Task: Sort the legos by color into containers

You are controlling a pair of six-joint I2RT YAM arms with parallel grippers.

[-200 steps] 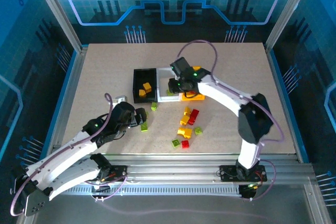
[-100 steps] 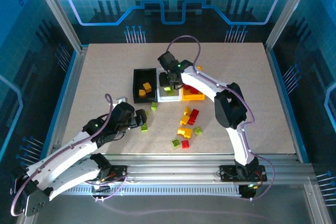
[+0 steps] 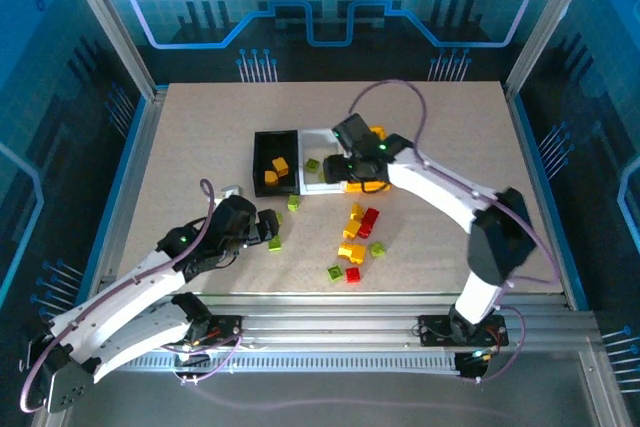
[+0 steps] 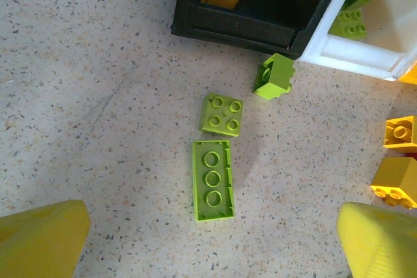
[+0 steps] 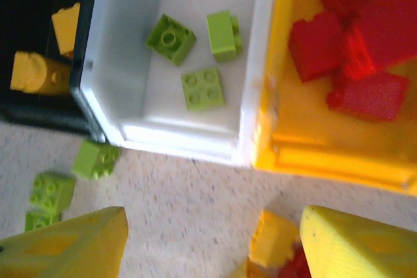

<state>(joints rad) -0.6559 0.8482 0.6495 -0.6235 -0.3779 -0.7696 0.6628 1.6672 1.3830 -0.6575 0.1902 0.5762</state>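
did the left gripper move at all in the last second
No. The left gripper sits at the same spot as before, near-left of the black bin, with its jaws open.

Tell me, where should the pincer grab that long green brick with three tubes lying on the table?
Probably across its two long sides, straight down from above. The long green brick lies flat, studs down, narrow enough for the open left pincer. The square green brick crowds one short end, so gripping lengthwise looks awkward.
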